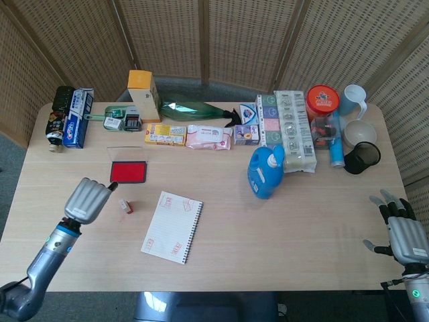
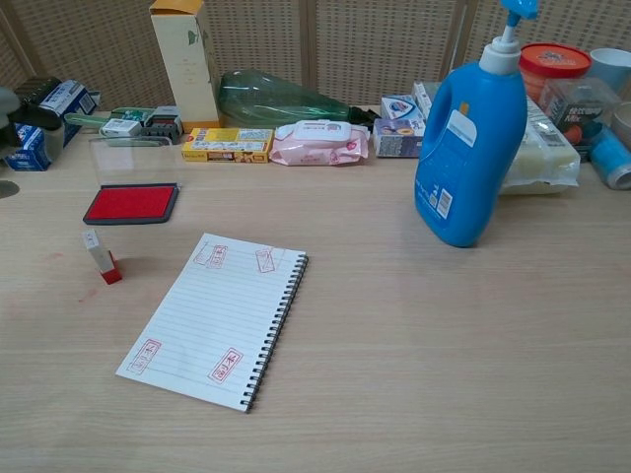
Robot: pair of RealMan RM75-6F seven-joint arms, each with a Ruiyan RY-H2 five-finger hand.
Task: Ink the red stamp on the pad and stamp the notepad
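Standing on its own on the desk [image 1: 281,228], the red stamp [image 1: 125,206] leans a little, red base down and pale top up, just left of the notepad [image 1: 173,226] and a short way in front of the ink pad [image 1: 128,172]. Nothing touches it. That ink pad lies open, its red surface showing and its clear lid raised behind it. Four red marks already sit on the ruled page of the spiral notepad, two near the top edge and two near the bottom.

Off to the left of the stamp hangs the left hand [image 1: 86,199], apart from it; its fingers [image 1: 109,187] are curled in and empty, one dark tip pointing toward the ink pad. In the chest view only a sliver of it shows at the left border. At the near right corner the right hand [image 1: 406,231] has its fingers spread and holds nothing.

A blue detergent bottle [image 2: 468,143] stands upright right of the notepad, well apart from it. Boxes, packets and a green bottle [image 2: 281,99] line the far side of the desk.
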